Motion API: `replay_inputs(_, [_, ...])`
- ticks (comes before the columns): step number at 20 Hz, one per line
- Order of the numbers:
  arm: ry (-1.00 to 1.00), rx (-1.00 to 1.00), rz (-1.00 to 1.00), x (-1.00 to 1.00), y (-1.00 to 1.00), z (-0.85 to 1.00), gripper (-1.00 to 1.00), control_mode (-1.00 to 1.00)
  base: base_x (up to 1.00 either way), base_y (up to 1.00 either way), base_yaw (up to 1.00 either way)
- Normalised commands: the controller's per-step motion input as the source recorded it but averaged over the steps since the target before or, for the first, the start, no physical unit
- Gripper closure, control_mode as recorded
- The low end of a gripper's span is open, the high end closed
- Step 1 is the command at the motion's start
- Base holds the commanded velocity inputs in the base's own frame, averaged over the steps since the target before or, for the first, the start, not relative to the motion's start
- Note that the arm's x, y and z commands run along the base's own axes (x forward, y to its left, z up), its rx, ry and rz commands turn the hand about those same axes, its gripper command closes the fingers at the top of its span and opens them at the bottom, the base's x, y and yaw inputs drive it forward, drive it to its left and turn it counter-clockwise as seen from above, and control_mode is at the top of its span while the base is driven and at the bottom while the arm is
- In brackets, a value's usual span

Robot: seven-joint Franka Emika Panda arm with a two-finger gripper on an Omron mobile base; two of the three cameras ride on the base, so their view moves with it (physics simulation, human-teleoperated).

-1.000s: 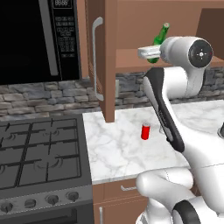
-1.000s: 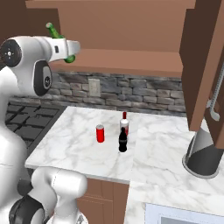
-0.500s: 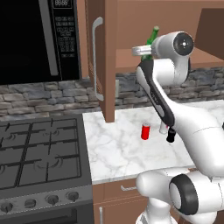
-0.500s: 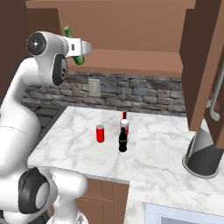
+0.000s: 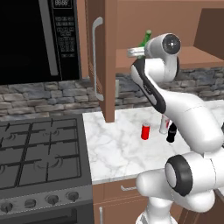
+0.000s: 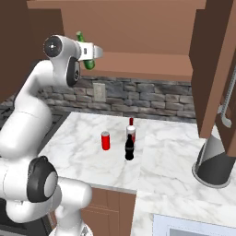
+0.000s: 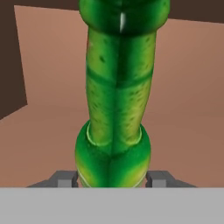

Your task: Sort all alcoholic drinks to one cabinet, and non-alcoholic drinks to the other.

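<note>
My gripper (image 7: pixel 113 179) is shut on the slim green glass bottle (image 7: pixel 116 109), whose body fills the hand view between the two fingertips (image 7: pixel 65 178). In the left base view the gripper (image 5: pixel 136 53) holds the green bottle (image 5: pixel 147 36) tilted at shelf height, in front of the open left cabinet (image 5: pixel 192 57). From the right, the gripper (image 6: pixel 89 55) and the green bottle (image 6: pixel 88 63) are in front of the cabinet's back wall. On the counter stand the red can (image 6: pixel 105 140), the black cola-style bottle (image 6: pixel 129 148) and, just behind it, the white bottle with a red cap (image 6: pixel 131 131).
The left cabinet's open door (image 5: pixel 103 57) with its grey handle juts out left of the hand. The right cabinet's door (image 6: pixel 216 69) also hangs open. A grey conical vessel (image 6: pixel 214 159) stands at the counter's right. Microwave (image 5: pixel 39 39) and stove (image 5: pixel 39 153) lie to the left.
The arm has swung the green bottle forward at shelf height towards the open left cabinet, and the hand has turned. The drinks on the counter have not moved.
</note>
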Motion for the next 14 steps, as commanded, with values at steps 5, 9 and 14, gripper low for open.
replay_inputs(5, [0.0, 0.0, 0.0, 0.39, 0.0, -0.06, 1.0, -1.0, 0.0, 0.0, 0.0])
replay_inputs(9, [0.0, 0.0, 0.0, 0.35, 0.0, 0.0, 1.0, -1.0, 0.0, 0.0, 0.0])
replay_inputs(14, [0.0, 0.0, 0.0, 0.32, 0.0, 0.0, 1.0, -1.0, 0.0, 0.0, 0.0])
